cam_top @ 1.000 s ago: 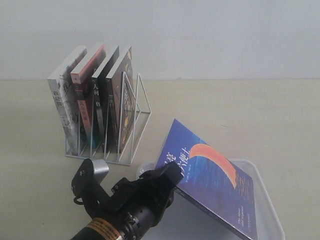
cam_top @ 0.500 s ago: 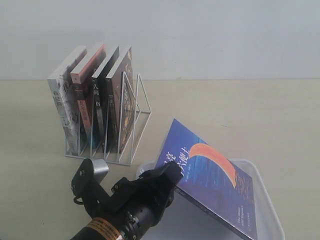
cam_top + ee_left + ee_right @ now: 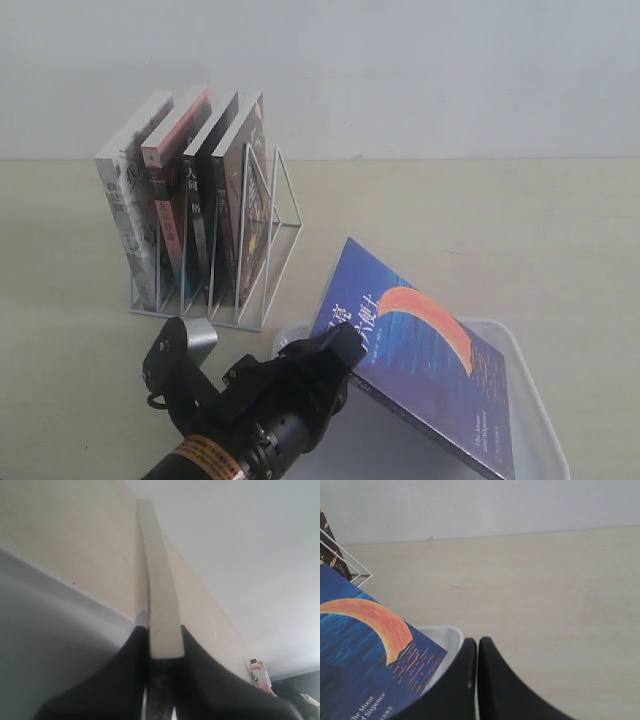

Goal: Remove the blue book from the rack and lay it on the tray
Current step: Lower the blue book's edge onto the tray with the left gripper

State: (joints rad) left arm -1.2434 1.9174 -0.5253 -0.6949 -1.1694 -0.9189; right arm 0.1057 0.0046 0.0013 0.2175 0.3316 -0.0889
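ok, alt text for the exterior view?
The left jaws clamp the blue book by one edge, holding it tilted over the white tray. Behind, four books stand in a wire rack on a beige table.

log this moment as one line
left tool: shut on blue book | blue book: tilted over tray, not yet flat | right tool: shut, empty

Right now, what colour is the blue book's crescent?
Orange-red crescent; clearest in the right wrist view.
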